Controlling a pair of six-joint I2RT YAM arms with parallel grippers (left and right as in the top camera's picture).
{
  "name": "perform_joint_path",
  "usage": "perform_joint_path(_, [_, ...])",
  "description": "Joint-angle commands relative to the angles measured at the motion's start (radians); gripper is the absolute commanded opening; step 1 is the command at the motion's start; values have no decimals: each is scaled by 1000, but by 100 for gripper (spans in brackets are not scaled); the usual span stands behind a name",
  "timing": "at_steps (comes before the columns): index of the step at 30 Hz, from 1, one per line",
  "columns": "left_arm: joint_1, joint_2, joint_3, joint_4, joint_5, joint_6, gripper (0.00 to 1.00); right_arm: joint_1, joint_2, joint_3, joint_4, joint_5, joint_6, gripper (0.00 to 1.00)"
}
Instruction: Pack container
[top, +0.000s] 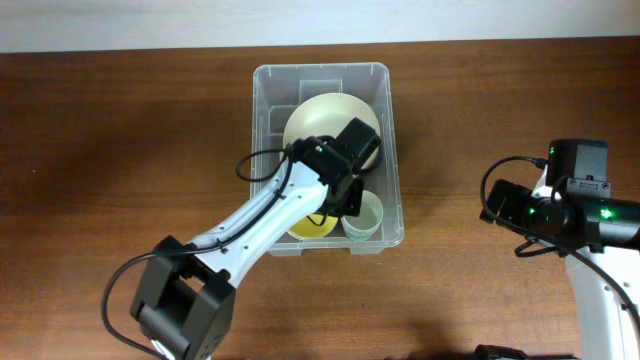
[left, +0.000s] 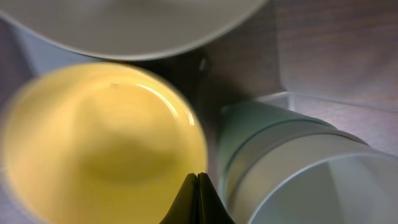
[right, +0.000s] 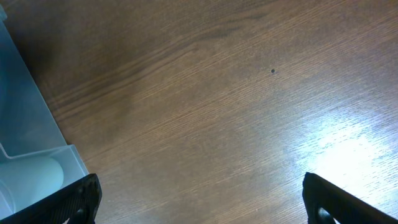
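The container (top: 393, 120) holds a cream bowl (top: 318, 118), a yellow bowl (left: 106, 149) and a pale green cup (left: 292, 168). Inside the container, the left gripper (left: 198, 182) hangs over the yellow bowl's edge, fingers pressed together, holding nothing. Right of the container, the right gripper (right: 200, 186) is spread wide and empty.

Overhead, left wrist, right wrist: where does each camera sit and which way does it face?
Overhead: fixed above the table, looking straight down at the container with the cream bowl, yellow bowl and pale green cup; the left arm and right arm both show.
Left wrist: low over the container, facing down at the yellow bowl and cup; its shut jaws show.
Right wrist: over bare table, facing down; its open jaws and the container's corner show.
Shared: all three see the container.
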Motion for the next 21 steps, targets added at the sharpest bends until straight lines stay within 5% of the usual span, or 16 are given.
perform_joint_path(1, [36, -81, 86, -45, -131, 25, 1, -7, 0, -5, -1, 2, -9, 99])
perform_joint_path(6, [151, -176, 114, -72, -174, 32, 45, 3, 0, -5, 13, 2, -10, 99])
perform_joint_path(15, [434, -204, 113, -69, -151, 74, 69, 159, 53, -5, 217, 35, -35, 99])
perform_joint_path(21, [606, -204, 113, -30, -26, 184, 72, 231, 235, -5, 425, 34, -32, 99])
